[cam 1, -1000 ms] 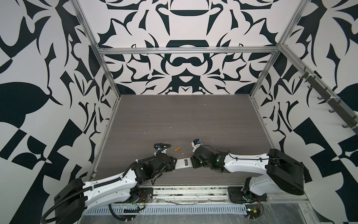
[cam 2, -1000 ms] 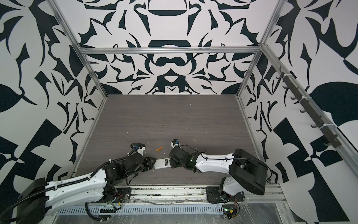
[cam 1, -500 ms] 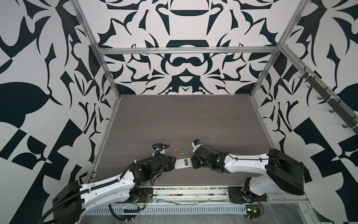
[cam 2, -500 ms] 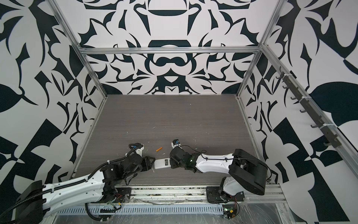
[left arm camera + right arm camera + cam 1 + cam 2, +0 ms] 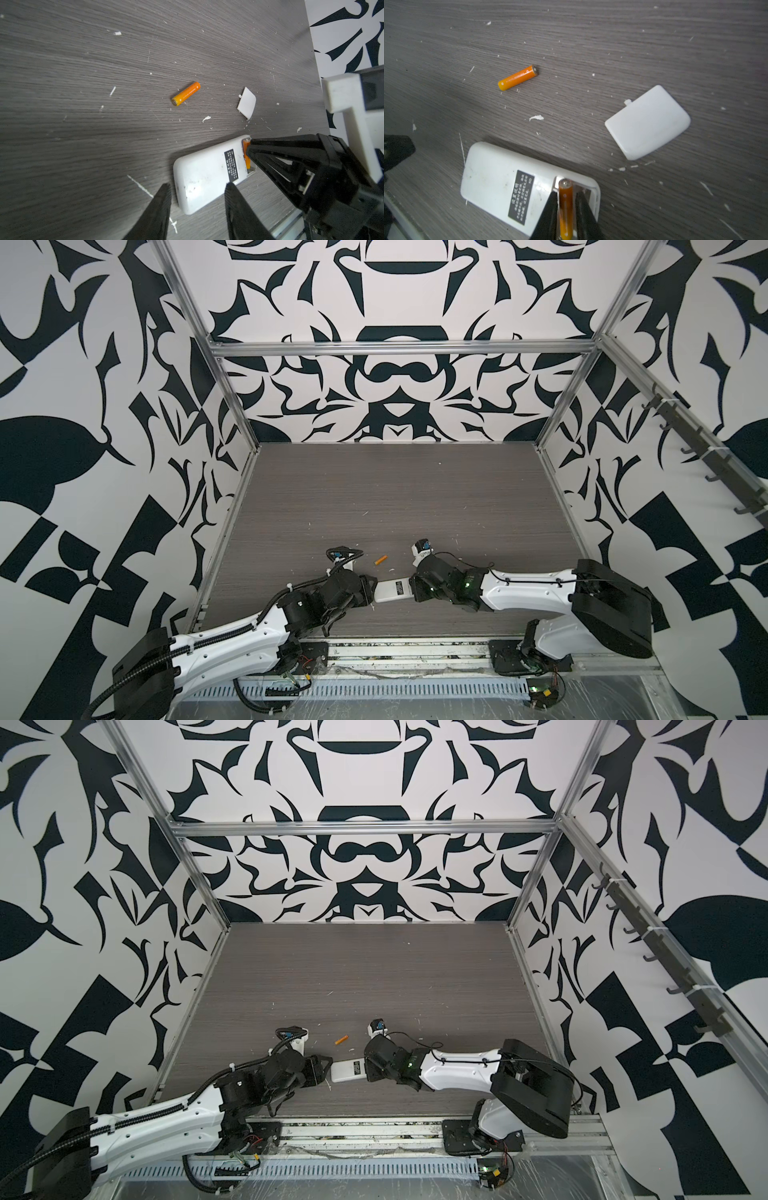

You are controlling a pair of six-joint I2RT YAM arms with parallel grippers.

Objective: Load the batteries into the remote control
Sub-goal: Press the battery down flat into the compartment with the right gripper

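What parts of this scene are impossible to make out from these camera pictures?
- Remote control: its button face is turned down against the table.
- Battery in the compartment: its lower end runs off the right wrist picture's edge; whether it is seated is unclear.
- Label: too small to read in both top views.
- Right gripper fingertips: hidden under the arm in both top views.
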